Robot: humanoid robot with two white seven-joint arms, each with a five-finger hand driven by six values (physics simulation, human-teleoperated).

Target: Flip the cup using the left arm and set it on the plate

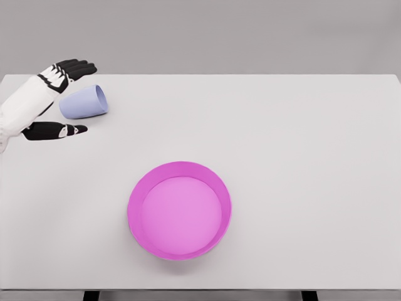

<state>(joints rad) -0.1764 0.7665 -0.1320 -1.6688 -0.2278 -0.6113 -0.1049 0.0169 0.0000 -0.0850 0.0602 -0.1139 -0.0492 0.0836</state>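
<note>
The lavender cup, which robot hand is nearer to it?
Left. The left robot hand brackets the lying cup, fingers above, thumb below, apparently not gripping. The right one isn't in view.

One view only, from my head.
It looks down and forward on the white table, the whole top visible from moderate distance.

surface: broad flat white rectangular tabletop, spans nearly the full width of the head view | supports: two short dark table legs show just under its near edge, one at lower left, one at lower right | background: plain grey wall beyond its far edge
</note>
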